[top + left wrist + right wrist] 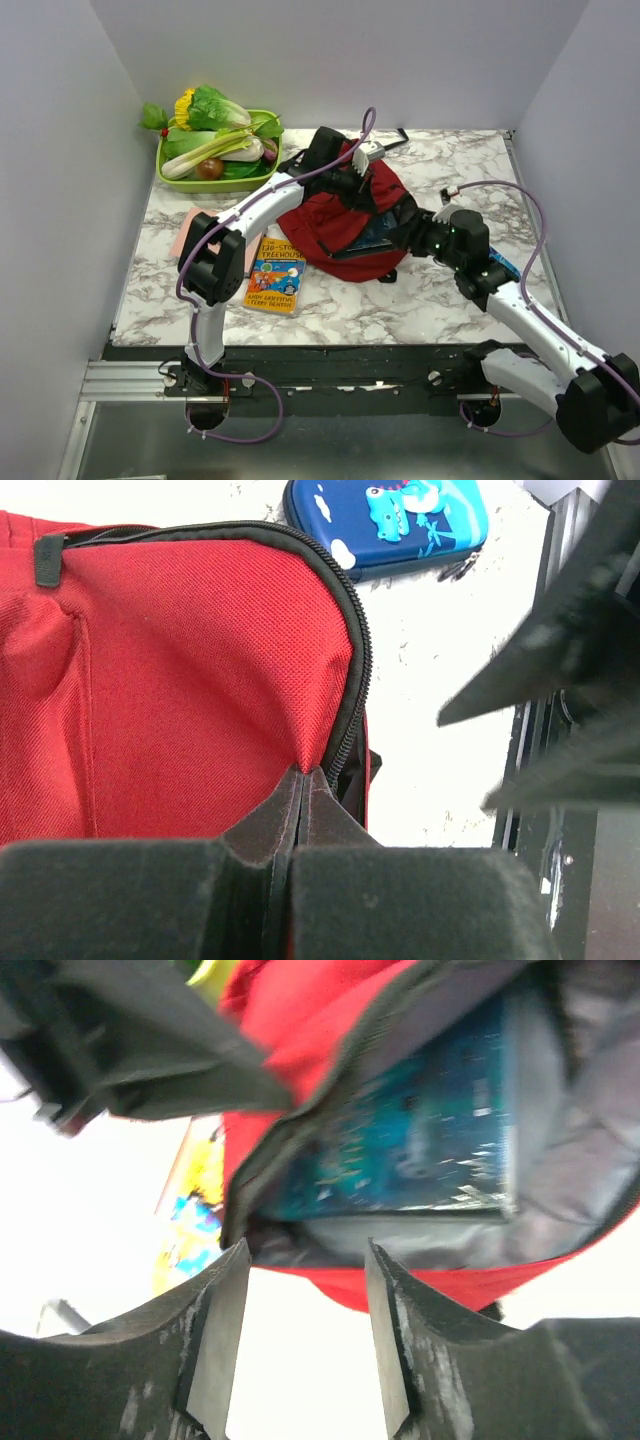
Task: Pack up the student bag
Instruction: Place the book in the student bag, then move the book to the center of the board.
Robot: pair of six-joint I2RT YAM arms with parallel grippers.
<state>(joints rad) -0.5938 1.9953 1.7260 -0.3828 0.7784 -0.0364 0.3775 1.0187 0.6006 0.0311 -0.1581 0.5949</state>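
Backpack (335,235): red, lying mid-table. Its open mouth faces the right arm, directly ahead of the right gripper.
Left gripper (303,780): pressed together on a fold of red fabric just inside the black zip edge (352,640). It appears to hold the upper lip of the mouth up.
Right gripper (307,1255): jaws spread with nothing between them. It is at the mouth, just short of the lower lip and not touching it.
Blue book (410,1140): inside the backpack, lying flat, straight ahead of the right gripper and clear of its fingers.
Yellow book (276,275): flat on the table on the far side of the backpack from the right gripper, just beside the left arm's elbow. Its long axis runs roughly from the near edge toward the back.
Pencil case (385,520): blue, on the table outside the backpack and beyond the zip edge as the left gripper sees it. It is on the right arm's side.
Nearer arm, judged: the pencil case suits the free right gripper. The yellow book is nearer the left arm, which is busy with the lip.
Turning point, judged: anything going in must enter along the right gripper's line, under the raised lip.
Risk, judged: if the pinch slips, the mouth sags shut.
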